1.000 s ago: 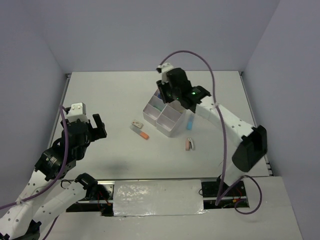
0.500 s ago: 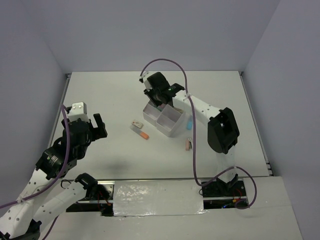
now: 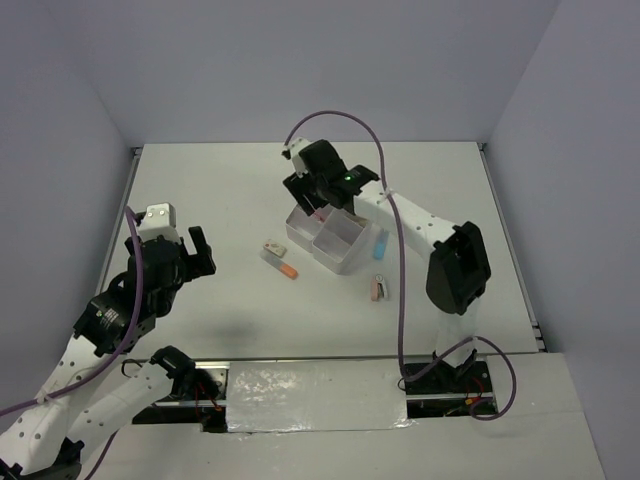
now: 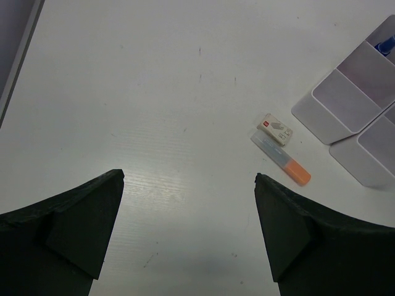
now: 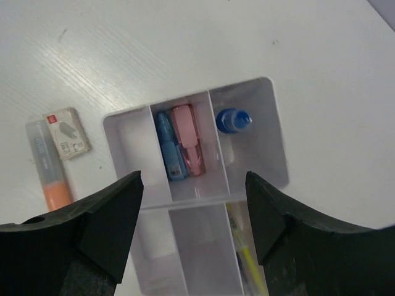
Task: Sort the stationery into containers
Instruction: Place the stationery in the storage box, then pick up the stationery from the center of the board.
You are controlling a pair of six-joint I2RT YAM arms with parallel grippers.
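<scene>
the right gripper (image 5: pixel 192 185) hangs over the white box (image 5: pixel 281 154), jaws apart with nothing between them. inside, a blue highlighter (image 5: pixel 168 145) and a pink highlighter (image 5: pixel 187 139) lie side by side in one compartment, a blue-capped tube (image 5: pixel 232 120) in the next. an orange highlighter (image 5: pixel 48 169) and an eraser (image 5: pixel 65 132) lie just beside each other on the table (image 4: pixel 154 92) near the box. the left gripper (image 4: pixel 188 177) is spread wide, holding nothing.

Tabletop (image 3: pixel 220 180): white, matte, faintly scuffed. Walls (image 3: pixel 300 60): pale lavender, stood along the tabletop's far, left and right sides. Glossy panel (image 3: pixel 315 395): white, lay along the tabletop's near edge.
</scene>
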